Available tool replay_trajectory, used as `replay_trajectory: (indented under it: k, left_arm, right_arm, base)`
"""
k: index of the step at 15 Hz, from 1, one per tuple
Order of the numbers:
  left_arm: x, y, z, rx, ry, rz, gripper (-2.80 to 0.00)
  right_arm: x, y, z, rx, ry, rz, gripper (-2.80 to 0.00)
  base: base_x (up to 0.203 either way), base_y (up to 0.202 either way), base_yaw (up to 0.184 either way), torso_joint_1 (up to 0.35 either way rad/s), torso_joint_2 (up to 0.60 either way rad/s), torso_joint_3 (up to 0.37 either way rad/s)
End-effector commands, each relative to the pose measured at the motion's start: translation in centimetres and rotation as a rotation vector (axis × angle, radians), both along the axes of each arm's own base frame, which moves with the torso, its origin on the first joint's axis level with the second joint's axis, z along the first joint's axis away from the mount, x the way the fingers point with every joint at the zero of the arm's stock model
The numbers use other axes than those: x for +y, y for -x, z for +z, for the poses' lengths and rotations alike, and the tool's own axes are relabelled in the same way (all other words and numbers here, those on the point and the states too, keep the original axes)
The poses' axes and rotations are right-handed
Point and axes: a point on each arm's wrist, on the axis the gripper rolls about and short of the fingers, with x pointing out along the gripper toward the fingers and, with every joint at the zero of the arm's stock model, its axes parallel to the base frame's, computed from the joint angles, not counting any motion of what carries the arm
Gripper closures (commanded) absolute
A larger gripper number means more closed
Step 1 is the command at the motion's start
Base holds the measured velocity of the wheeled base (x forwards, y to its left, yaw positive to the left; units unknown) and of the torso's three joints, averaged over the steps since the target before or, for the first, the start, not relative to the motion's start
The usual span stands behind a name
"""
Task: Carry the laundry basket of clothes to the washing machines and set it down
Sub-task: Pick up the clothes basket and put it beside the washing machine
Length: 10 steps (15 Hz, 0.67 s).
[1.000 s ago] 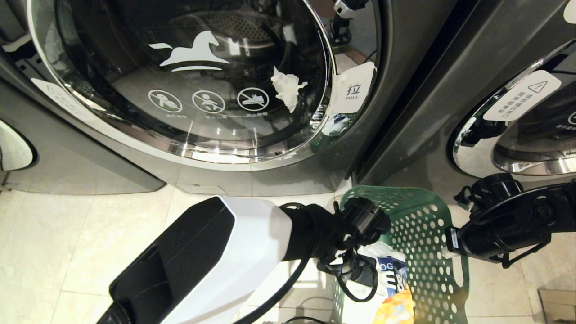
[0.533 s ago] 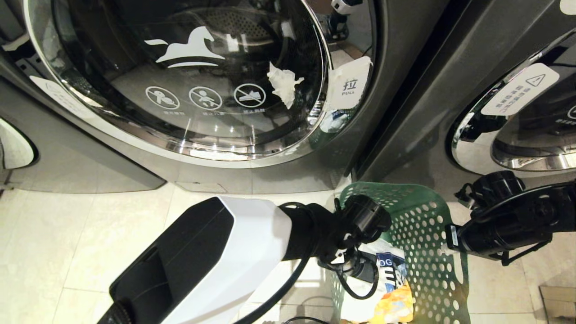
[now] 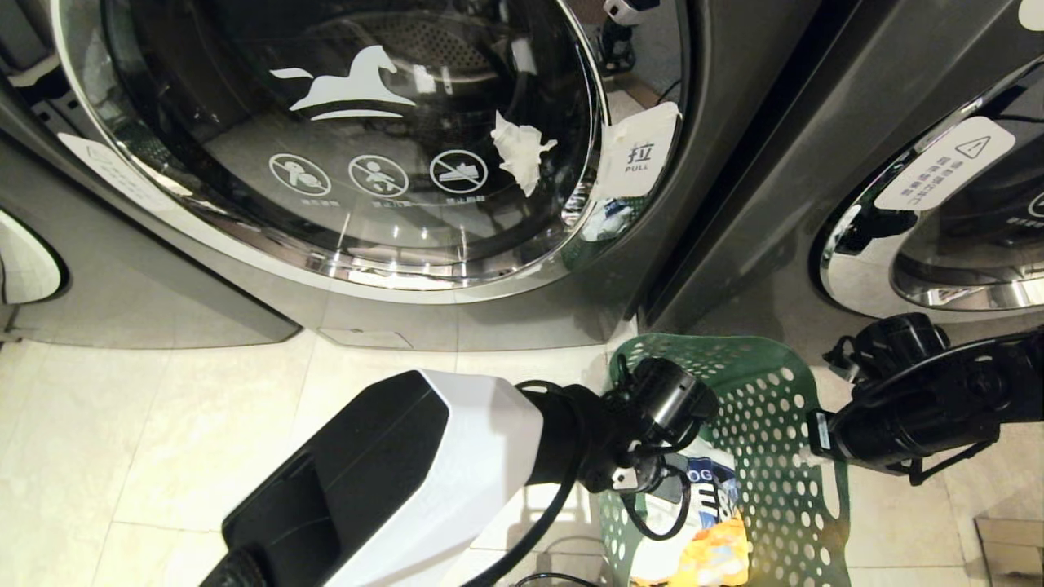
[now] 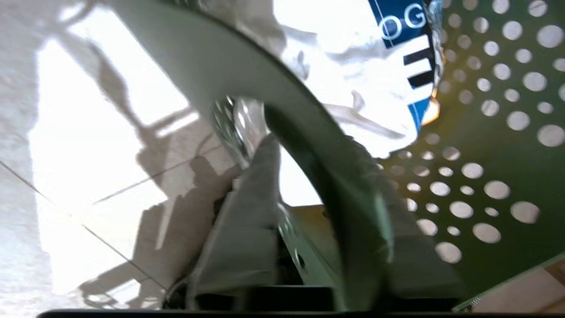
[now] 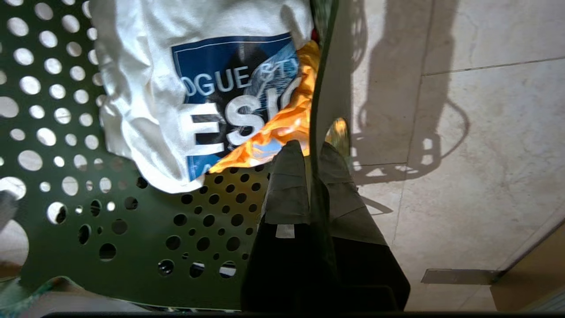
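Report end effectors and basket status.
Left end effector open astride laundry basket rim; right end effector shut on opposite rim. Basket before washing machines, clothes inside. No obstruction seen.

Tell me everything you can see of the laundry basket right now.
The laundry basket is dark green plastic, pierced all over with round holes, with a flared rim. It stands in front of the washing machines over the pale tiled floor. Clothes lie inside: white with blue print, plus orange. The right claw pinches its rim; the left claw straddles the opposite rim, its fingers apart.
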Motion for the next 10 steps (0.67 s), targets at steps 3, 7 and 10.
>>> replay_trajectory:
  k: [3,7,10]
  left_arm:
    - [0.3,-0.3,-0.6,-0.005,-0.037,0.017,-2.8]
    - [3.7,-3.3,0.2,-0.182,-0.266,0.212,-2.8]
    - [5.0,-3.8,4.2,-0.241,-0.222,0.267,-2.8]
  right_arm:
    - [-0.5,0.3,0.3,-0.002,0.018,-0.025,0.0]
    - [-2.1,0.9,-0.4,0.047,0.244,-0.109,0.0]
    - [-3.2,1.0,1.3,-0.006,0.256,-0.147,0.0]
  base:
    - [0.0,0.0,0.0,0.0,0.0,0.0]
    - [0.0,0.0,0.0,0.0,0.0,0.0]
    - [0.0,0.0,0.0,0.0,0.0,0.0]
